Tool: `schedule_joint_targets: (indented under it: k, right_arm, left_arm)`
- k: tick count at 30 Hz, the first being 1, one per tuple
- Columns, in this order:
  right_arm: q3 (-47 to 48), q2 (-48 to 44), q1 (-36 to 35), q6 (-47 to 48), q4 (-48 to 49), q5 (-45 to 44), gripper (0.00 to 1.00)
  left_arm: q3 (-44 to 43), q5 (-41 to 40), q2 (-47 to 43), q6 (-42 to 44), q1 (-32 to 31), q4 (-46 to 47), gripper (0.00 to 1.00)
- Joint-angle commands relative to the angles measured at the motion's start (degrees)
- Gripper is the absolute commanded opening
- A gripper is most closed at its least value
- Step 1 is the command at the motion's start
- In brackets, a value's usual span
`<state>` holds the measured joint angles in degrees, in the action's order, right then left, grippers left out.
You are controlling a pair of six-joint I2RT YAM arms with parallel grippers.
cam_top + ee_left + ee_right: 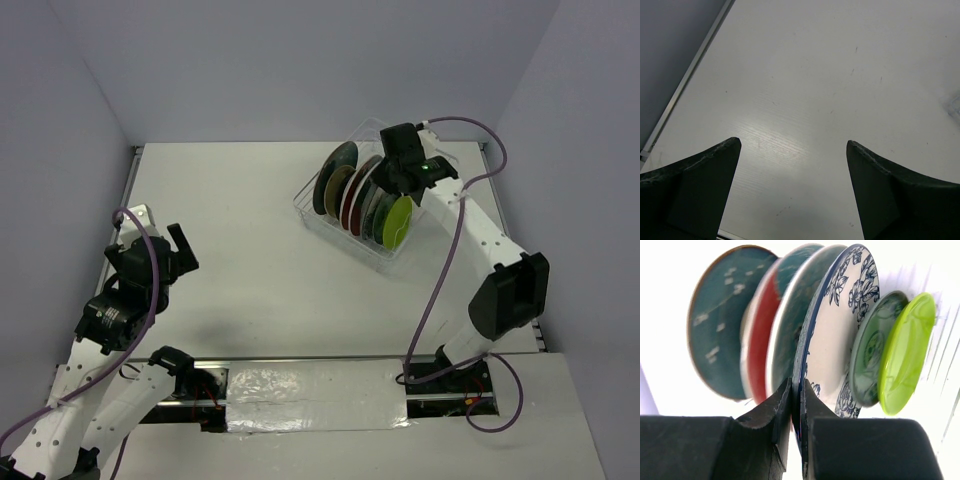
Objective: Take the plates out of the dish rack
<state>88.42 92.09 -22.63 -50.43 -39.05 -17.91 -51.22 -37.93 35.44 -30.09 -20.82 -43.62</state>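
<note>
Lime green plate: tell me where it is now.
Top view: the lime green plate stands at the near end of the row in the dish rack, on the table's right side, next to a dark green plate.

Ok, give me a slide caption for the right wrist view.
Right pincer clamps the rim of the blue floral plate, lime green plate rightmost.
</note>
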Motion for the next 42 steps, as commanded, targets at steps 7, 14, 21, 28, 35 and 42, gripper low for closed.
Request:
schedule_joint_targets:
  k: [7, 14, 21, 28, 35, 42]
  right_arm:
    - [7.64, -16.76, -0.48, 3.06, 2.92, 3.49, 0.00]
    - [16.06, -21.43, -1.01, 15.08, 5.38, 26.65, 0.00]
    - [42.88, -7.11, -26.54, 58.03, -25.09, 6.75, 0.00]
    - [2.23, -13.52, -53.29, 90.99, 3.57, -41.66, 0.00]
    - [-4.75, -12.56, -60.76, 106.60, 23.58, -42.92, 0.00]
    - [-0.54, -9.92, -64.99, 102.65, 20.16, -34.66, 0.00]
  left_arm:
    - [-0.28, -1.00, -0.37, 0.20, -0.01, 1.61, 0.99]
    - [-5.98, 1.62, 1.38, -2.16, -0.01, -2.41, 1.00]
    - [-37.47, 21.57, 12.16, -11.38, -0.01, -9.90, 0.99]
    - [-53.64, 29.13, 19.84, -19.92, -0.01, -15.10, 1.00]
    - [-36.71, 40.74, 19.67, -18.61, -0.01, -9.39, 0.99]
    - [-25.34, 47.07, 17.73, -20.27, 0.08, 0.19, 0.99]
